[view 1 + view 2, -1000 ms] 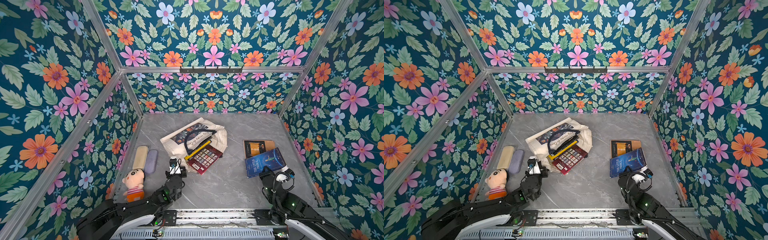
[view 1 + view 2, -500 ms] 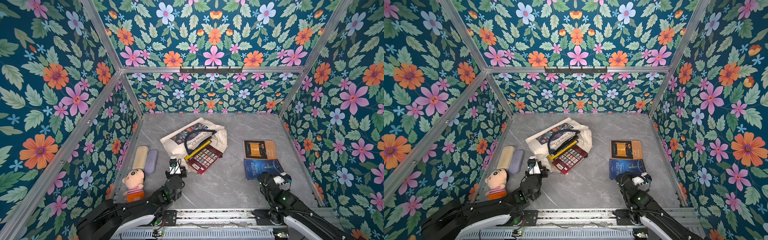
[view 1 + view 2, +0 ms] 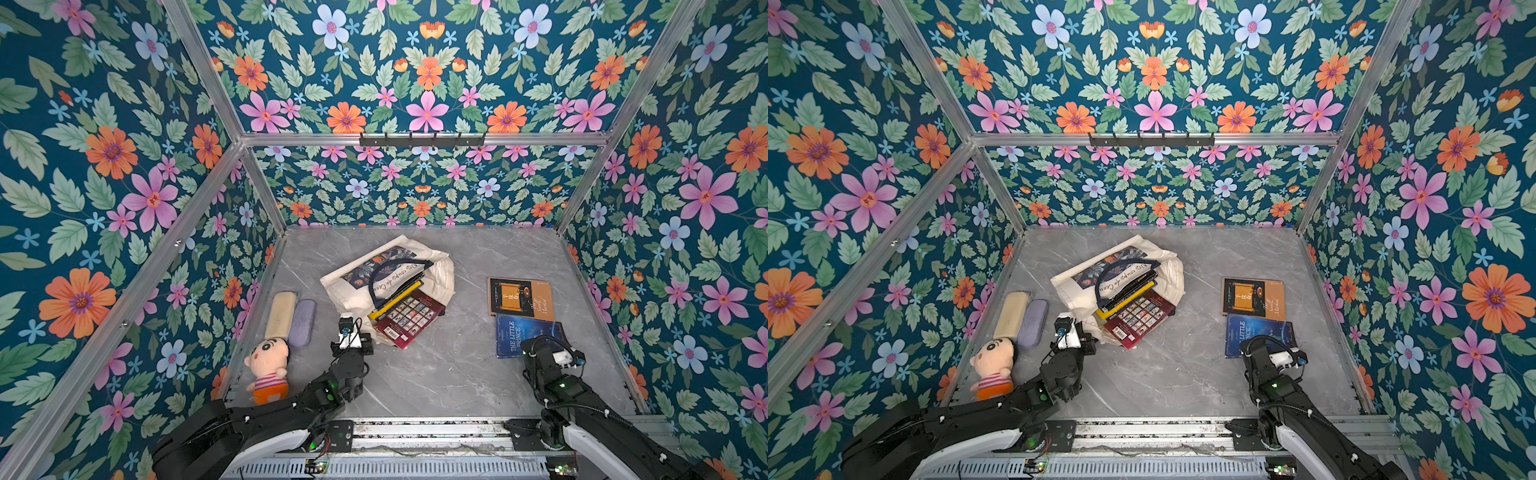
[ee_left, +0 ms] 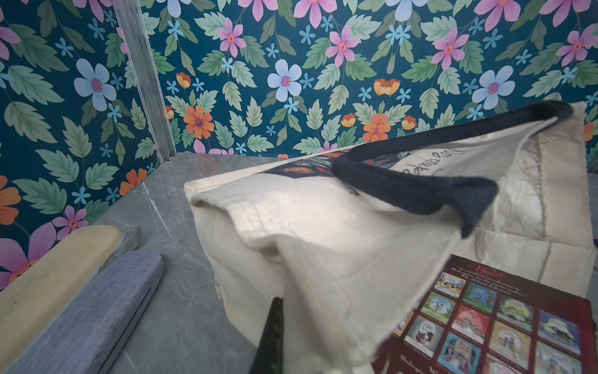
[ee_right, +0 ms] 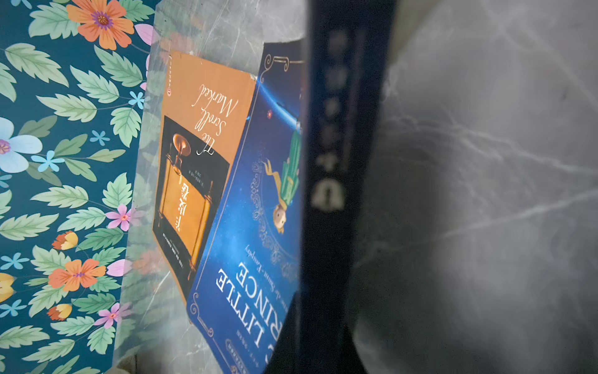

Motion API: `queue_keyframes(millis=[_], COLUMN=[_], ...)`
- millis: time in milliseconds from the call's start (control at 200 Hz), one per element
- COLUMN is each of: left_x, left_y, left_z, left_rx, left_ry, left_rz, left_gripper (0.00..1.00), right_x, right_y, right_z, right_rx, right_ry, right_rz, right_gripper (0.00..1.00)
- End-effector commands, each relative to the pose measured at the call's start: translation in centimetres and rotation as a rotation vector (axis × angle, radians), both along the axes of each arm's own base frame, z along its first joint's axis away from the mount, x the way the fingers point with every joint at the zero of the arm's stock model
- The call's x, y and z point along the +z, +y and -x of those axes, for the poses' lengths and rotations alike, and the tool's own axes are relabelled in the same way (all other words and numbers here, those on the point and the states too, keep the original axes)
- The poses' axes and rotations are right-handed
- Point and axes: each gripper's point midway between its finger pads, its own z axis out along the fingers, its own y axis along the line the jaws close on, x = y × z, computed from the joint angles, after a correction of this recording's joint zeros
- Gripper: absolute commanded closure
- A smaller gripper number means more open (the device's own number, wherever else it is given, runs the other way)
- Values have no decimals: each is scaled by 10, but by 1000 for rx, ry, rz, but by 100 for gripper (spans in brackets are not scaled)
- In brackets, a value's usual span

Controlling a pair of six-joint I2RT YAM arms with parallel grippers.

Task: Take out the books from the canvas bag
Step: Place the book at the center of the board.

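The cream canvas bag [image 3: 436, 270] [image 3: 1167, 266] lies mid-table with dark handles. A red picture-cover book [image 3: 409, 318] [image 4: 501, 323] and a yellow one [image 3: 395, 301] stick out of its mouth. My left gripper [image 3: 365, 338] [image 4: 301, 327] is shut on the bag's near fabric edge [image 4: 323, 243]; only one dark finger [image 4: 271, 330] shows. At the right, a blue book [image 3: 515, 334] [image 5: 252, 194] lies beside an orange-and-black book [image 3: 521, 297] [image 5: 200, 162]. My right gripper [image 3: 544, 347] [image 5: 323, 340] is shut on the blue book's near spine edge.
A cream case [image 3: 281, 309] and a grey-purple case [image 3: 302, 318] lie along the left wall, with a plush doll [image 3: 268, 370] in front of them. Floral walls close three sides. A hook rail [image 3: 422, 139] hangs on the back wall.
The right arm has lowered the tilted blue book flat beside the orange book. The left arm and the bag have not moved.
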Motion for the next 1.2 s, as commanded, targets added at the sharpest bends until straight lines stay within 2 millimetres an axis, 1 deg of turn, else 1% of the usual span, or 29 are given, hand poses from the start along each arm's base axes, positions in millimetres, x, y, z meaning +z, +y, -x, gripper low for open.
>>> queue_keyframes(millis=[0, 85, 180, 300, 360, 570, 735, 795, 810, 840, 935, 990, 1095, 1120, 1190], left_x=[2, 2, 2, 2, 1, 3, 3, 4, 4, 4, 4, 4, 4, 5, 4], left_y=[2, 2, 3, 3, 3, 2, 3, 3, 3, 3, 2, 2, 2, 1, 2], left_z=[0, 0, 0, 0, 0, 0, 0, 0, 0, 0, 0, 0, 0, 0, 0], left_rx=[16, 15, 17, 17, 17, 13, 12, 11, 10, 10, 8, 6, 5, 5, 6], left_ry=[-5, -5, -5, -4, -4, -7, -10, -11, -11, -11, -10, -12, -11, -12, -11], left_rz=[0, 0, -1, 0, -2, 2, 6, 8, 8, 9, 6, 10, 6, 7, 7], left_gripper=[100, 100, 100, 100, 100, 100, 100, 100, 100, 100, 100, 100, 100, 100, 100], right_x=[2, 3, -3, -10, -9, -2, 3, 6, 7, 8, 18, 23, 42, 46, 59], right_y=[9, 18, 24, 25, 24, 17, 10, 7, 6, 5, 4, 5, 13, 16, 29], right_z=[-8, -16, -19, -20, -20, -17, -6, -2, -1, 2, 4, 4, -5, -7, -16], right_rx=[92, 139, 156, 149, 146, 131, 117, 112, 111, 107, 134, 150, 223, 246, 327], right_ry=[9, 19, 56, 82, 86, 88, 105, 104, 104, 105, 94, 83, 28, 17, -21], right_rz=[20, 13, 1, -10, -5, 18, 28, 35, 38, 39, 61, 64, 86, 87, 83], right_gripper=[100, 98, 94, 90, 84, 56, 32, 26, 23, 13, 2, 1, 1, 1, 5])
